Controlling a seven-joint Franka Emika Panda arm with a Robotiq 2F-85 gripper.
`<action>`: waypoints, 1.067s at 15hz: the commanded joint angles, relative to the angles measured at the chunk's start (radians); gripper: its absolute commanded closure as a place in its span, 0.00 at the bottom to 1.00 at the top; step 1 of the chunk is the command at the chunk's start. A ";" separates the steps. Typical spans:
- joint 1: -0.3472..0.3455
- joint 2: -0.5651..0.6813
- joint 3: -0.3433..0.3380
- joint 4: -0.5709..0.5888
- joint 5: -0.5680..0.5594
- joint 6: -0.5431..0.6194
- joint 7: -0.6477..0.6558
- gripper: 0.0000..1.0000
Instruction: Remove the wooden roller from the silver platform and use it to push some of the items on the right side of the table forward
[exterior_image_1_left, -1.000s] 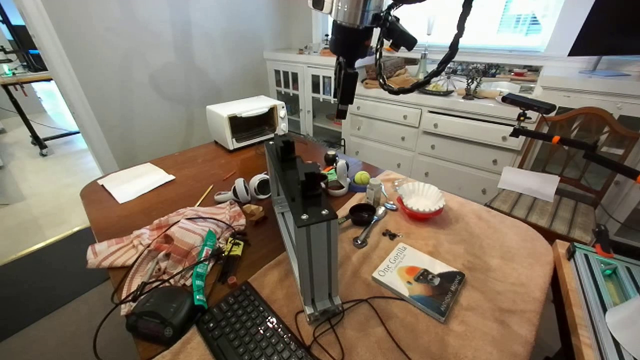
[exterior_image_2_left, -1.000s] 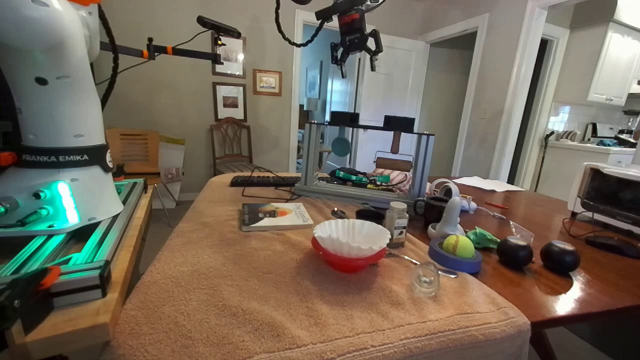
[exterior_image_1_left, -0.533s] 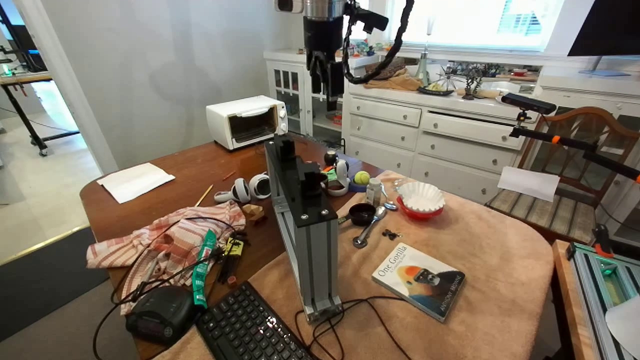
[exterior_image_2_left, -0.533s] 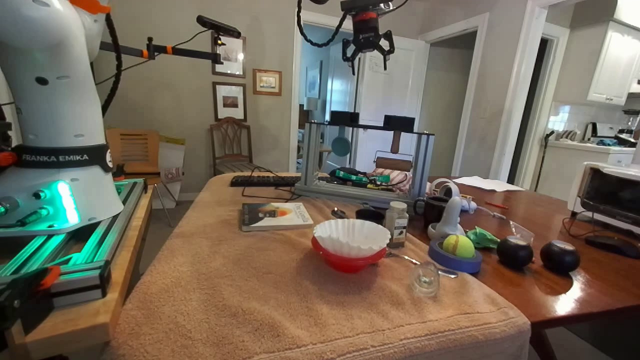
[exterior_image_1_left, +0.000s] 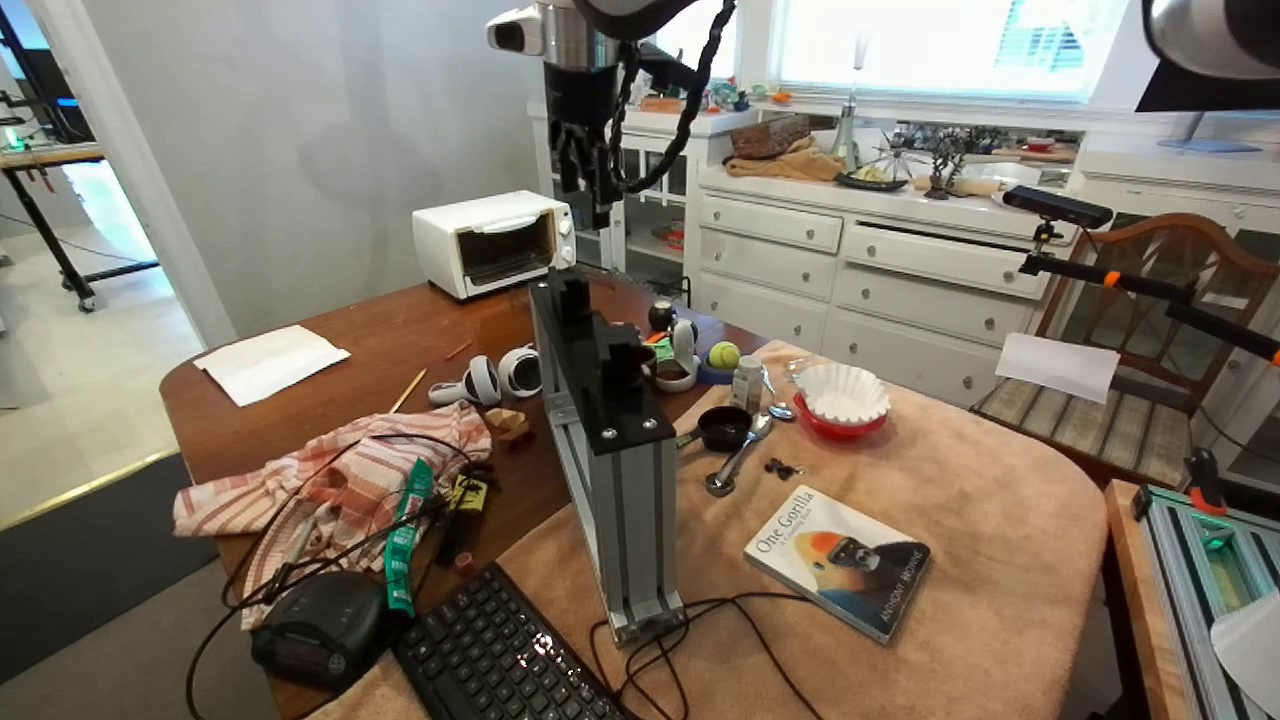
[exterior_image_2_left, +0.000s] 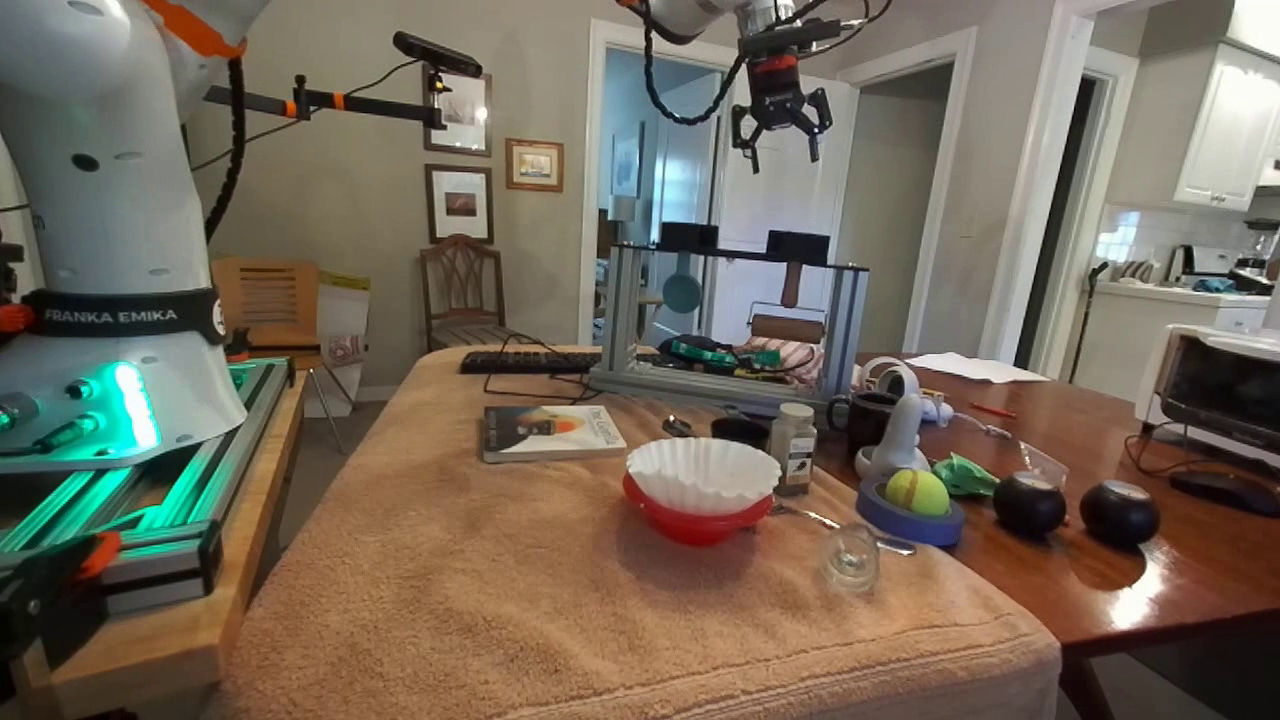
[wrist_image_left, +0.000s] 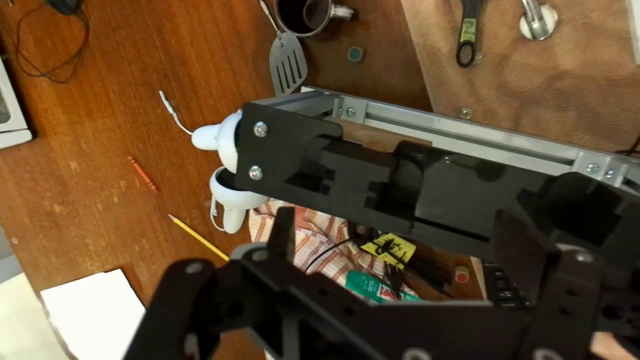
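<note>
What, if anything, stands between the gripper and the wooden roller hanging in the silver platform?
The black top of the silver platform does: the wooden roller hangs beneath it and the open gripper is above. Nothing visible stands between the gripper and the black block over the roller's handle.

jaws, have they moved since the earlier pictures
Yes: in both exterior views, the open jaws have shifted toward the white toaster oven, which hasn't moved.
</note>
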 joint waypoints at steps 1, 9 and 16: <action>0.022 0.153 -0.040 0.217 -0.021 -0.025 0.045 0.00; 0.019 0.167 -0.054 0.227 -0.016 -0.057 0.038 0.00; -0.001 0.238 -0.038 0.304 0.020 -0.222 -0.052 0.00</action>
